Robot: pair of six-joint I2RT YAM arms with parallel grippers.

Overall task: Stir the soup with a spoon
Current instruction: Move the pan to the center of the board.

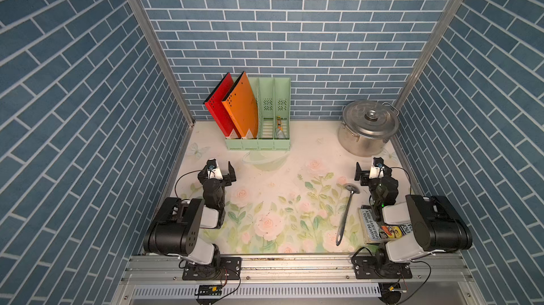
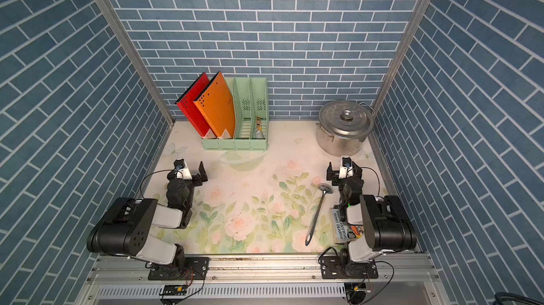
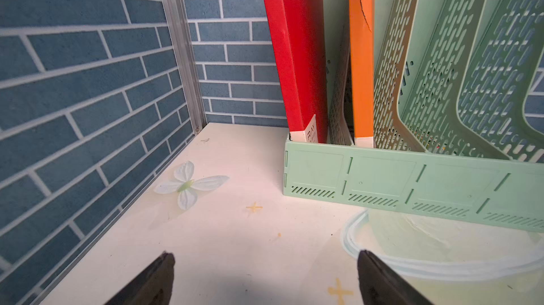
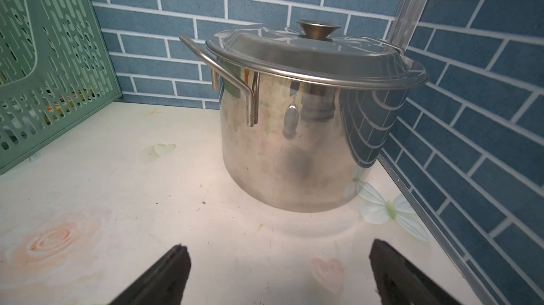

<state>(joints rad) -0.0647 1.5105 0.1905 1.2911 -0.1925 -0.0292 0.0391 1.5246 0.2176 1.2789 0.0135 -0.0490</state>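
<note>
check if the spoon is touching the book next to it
Apart. Both top views show a strip of bare table between the spoon and the book along the whole handle.

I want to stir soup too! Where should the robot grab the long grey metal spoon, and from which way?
Probably best to grip the long grey metal spoon mid-handle, from straight above, jaws across it. It lies flat on the flowery table, so only its top is free; the open right gripper is nearest.
</note>
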